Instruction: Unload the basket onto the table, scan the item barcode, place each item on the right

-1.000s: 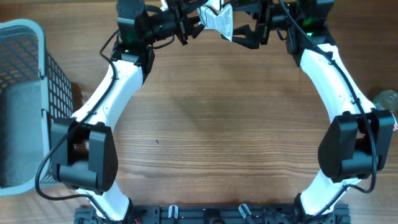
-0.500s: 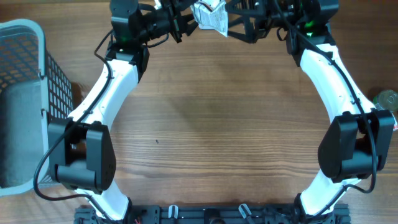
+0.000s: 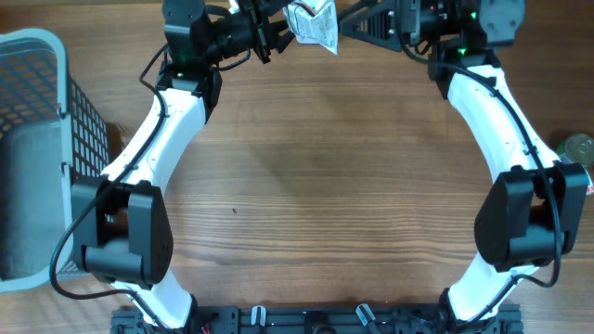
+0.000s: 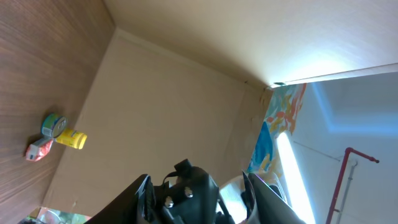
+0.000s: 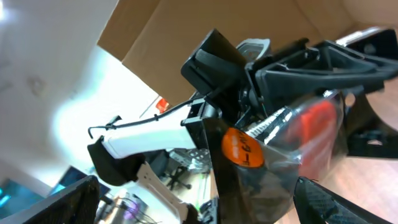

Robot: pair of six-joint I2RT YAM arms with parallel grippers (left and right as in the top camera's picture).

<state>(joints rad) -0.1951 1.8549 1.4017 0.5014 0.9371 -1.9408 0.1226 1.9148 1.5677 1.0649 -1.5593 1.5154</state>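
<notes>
Left gripper jaws clenched on the packet, which is in the air at the far edge of the desk. Packet sticks out from the jaws toward the right arm, long axis roughly left-right, slightly skewed in overhead. Right wrist view: its broad clear face with the orange sticker points at that camera. Right gripper jaws released, spread wide, just beside the packet, not touching. Basket sits at far left.

A mesh basket is set at the wooden table's left edge, with a brown object just beside it. A greenish round thing is seen at the right edge. In the left wrist view, a yellow object is seen beside a can.
</notes>
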